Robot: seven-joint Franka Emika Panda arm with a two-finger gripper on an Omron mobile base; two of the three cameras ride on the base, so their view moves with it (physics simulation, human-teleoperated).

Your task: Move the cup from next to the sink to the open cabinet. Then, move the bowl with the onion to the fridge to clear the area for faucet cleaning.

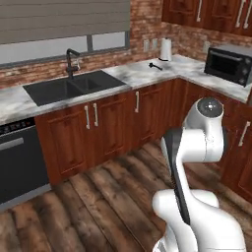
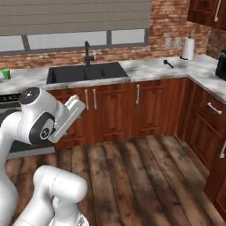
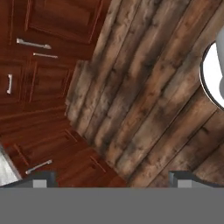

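The gripper (image 3: 112,179), its two dark tips set wide apart and holding nothing, looks down at the wood plank floor (image 3: 148,100) and the reddish-brown base cabinets (image 3: 39,65) while the white arm (image 1: 197,147) stands folded, well back from the counter. On the marble counter (image 2: 145,68), the green cup (image 2: 5,73) waits at the far left edge of the right base view, well to the left of the black sink (image 2: 86,72) and its slim black faucet (image 2: 88,53). By the look of things, neither part of the job has begun: the cup is not yet lifted, and the base is still too far off for a reach. The bowl with the onion, the open cabinet and the fridge cannot be made out from here. A paper towel roll (image 2: 188,48) and a small dark utensil (image 2: 168,63) lie toward the right corner, near the toaster oven (image 1: 229,65).
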